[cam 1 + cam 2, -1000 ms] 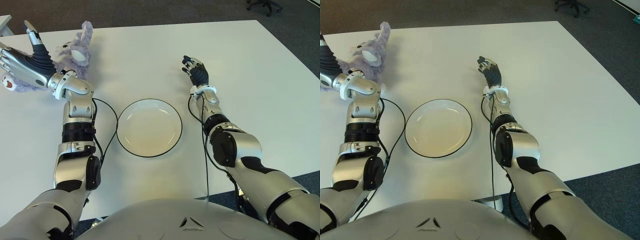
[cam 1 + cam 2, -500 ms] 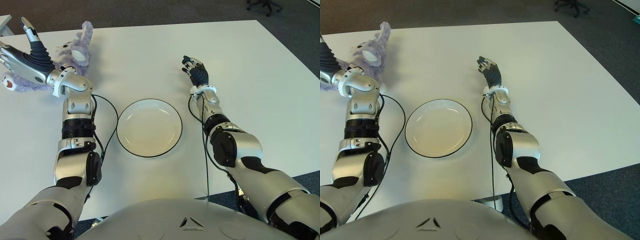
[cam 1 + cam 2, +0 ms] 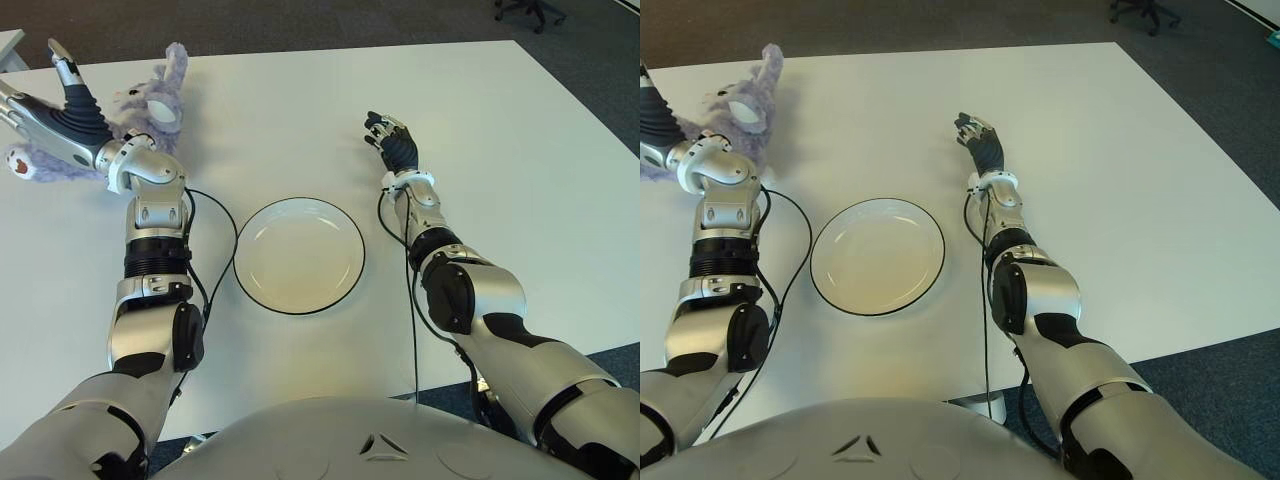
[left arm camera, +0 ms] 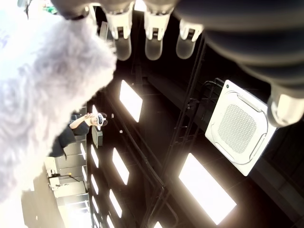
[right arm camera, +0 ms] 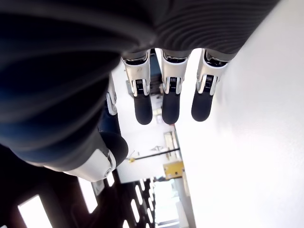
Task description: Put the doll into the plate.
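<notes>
the fluffy lilac plush doll (image 3: 140, 110) lies at the far left of the white desk (image 3: 300, 130), just behind the open, empty left hand (image 3: 50, 125), well apart from the black-rimmed white round plate (image 3: 299, 255) and the loosely open right hand (image 3: 392, 143).

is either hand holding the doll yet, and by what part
No, nothing is held. The left hand is spread open beside the purple doll; the right hand shows idle, right of the empty plate.

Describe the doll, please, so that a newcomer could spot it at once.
On the white table, look to the far left corner, beyond the plate. The doll lies there beside the open left hand: fluffy, lilac, the only soft thing.
</notes>
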You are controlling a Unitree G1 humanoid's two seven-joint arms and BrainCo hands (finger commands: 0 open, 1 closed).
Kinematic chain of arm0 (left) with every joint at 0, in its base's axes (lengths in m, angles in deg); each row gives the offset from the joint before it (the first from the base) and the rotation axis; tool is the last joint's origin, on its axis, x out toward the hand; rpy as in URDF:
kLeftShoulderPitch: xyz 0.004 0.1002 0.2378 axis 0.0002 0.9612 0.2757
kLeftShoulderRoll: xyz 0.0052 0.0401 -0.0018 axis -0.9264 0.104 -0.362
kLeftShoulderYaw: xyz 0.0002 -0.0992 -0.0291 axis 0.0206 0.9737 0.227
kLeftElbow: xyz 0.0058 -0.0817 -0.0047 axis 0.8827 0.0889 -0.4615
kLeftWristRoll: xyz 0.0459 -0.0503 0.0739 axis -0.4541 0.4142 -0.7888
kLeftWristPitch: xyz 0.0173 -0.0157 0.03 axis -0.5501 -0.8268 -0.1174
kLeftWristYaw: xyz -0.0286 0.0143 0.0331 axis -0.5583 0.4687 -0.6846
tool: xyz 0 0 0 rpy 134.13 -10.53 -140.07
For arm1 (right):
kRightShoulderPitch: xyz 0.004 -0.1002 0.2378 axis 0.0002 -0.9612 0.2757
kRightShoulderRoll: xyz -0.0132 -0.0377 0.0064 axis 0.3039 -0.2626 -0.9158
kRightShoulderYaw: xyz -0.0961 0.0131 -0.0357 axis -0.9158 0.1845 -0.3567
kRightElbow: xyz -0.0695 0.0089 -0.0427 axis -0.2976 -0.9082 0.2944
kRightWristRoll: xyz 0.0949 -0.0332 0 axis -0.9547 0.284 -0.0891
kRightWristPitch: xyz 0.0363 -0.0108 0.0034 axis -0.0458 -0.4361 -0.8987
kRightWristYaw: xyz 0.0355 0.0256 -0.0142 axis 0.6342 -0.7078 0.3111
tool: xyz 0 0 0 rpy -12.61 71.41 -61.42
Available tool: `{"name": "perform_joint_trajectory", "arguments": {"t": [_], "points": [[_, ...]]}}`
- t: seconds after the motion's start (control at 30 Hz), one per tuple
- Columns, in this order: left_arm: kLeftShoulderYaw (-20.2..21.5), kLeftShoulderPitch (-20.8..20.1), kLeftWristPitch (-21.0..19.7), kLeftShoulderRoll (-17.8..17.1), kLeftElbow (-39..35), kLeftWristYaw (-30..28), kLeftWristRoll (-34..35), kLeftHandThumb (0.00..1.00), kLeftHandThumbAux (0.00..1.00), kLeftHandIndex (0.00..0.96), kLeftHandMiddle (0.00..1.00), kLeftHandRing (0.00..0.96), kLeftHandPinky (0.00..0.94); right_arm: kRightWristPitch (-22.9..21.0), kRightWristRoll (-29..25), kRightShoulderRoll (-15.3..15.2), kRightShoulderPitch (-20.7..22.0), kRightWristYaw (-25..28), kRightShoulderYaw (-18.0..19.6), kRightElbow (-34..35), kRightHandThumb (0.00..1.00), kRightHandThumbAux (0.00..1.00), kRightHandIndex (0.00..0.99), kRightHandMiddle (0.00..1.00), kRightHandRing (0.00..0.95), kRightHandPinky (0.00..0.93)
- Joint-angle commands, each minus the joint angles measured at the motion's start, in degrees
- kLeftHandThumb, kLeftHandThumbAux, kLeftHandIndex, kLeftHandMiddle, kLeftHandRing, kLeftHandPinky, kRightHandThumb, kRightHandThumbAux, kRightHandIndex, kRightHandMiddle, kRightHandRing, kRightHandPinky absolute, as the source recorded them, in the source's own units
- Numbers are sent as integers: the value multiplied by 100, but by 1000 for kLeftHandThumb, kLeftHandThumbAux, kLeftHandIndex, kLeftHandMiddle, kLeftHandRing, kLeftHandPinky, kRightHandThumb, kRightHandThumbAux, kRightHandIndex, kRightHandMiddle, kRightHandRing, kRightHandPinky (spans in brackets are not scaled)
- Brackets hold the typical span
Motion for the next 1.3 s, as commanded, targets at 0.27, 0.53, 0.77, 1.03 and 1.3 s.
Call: {"name": "perform_joint_trajectory", "arguments": {"t": [0.27,0.53,0.77,1.03,1.3], "points": [[133,-125,40,18,314,-9,179,231,379,0,5,15,15,-141,-40,47,-224,-52,47,-154,699,722,401,149,121,140],[205,-160,96,17,439,-63,288,213,382,0,0,2,0,-106,-36,33,-228,-44,63,-147,698,721,402,152,118,139],[263,-181,61,19,498,-164,471,198,380,0,0,1,2,-128,-35,40,-233,-14,72,-153,698,722,401,152,120,145],[281,-204,80,19,548,-188,557,190,375,0,0,0,6,-210,-68,25,-225,-13,116,-154,698,722,402,153,124,151],[359,-253,186,-2,710,-208,679,180,371,0,1,6,30,-245,-56,39,-234,-67,117,-163,698,722,402,156,126,153]]}}
